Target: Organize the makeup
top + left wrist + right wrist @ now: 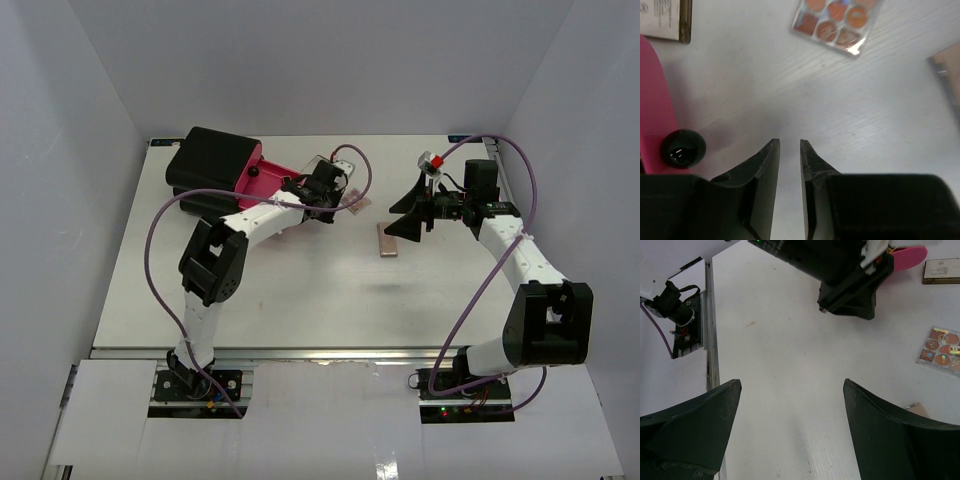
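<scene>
While the left gripper (789,142), jaws closed on nothing, sits beside the pink drawer (655,90), the right gripper (791,382) hangs with jaws wide open; a square palette (837,22) and rectangular palette (387,240) lie between them.

Left arm (213,262): elbow raised, white forearm reaching toward the far right; left claw (790,144) closed to a thin slit, nothing between the fingers. Right arm (545,322): elbow folded at the right, forearm reaching left; right claw (792,385) spread wide, empty.
</scene>
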`<state>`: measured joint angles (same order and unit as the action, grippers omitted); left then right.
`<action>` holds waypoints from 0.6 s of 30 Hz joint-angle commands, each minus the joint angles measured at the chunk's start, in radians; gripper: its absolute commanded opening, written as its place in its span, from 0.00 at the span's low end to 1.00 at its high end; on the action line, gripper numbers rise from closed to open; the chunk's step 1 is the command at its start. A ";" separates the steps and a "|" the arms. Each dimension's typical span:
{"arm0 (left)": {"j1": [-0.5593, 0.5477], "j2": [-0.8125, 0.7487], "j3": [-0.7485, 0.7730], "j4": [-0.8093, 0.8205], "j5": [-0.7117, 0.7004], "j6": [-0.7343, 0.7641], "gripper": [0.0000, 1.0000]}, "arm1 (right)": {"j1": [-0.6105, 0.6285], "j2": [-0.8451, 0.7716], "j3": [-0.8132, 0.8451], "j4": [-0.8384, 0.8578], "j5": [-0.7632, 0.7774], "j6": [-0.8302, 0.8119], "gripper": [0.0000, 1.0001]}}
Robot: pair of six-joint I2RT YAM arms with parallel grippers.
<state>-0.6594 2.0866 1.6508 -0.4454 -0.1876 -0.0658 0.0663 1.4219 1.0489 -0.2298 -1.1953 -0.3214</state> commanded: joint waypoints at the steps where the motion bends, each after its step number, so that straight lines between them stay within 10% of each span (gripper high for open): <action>1: 0.011 0.045 0.031 -0.008 -0.176 0.100 0.37 | -0.005 0.014 -0.001 0.013 -0.009 -0.001 0.89; 18: 0.038 0.086 -0.025 0.164 -0.570 0.314 0.80 | -0.016 0.015 0.004 0.004 -0.015 -0.004 0.89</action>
<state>-0.6533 2.1998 1.6180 -0.3390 -0.6525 0.2005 0.0607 1.4361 1.0489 -0.2321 -1.1884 -0.3215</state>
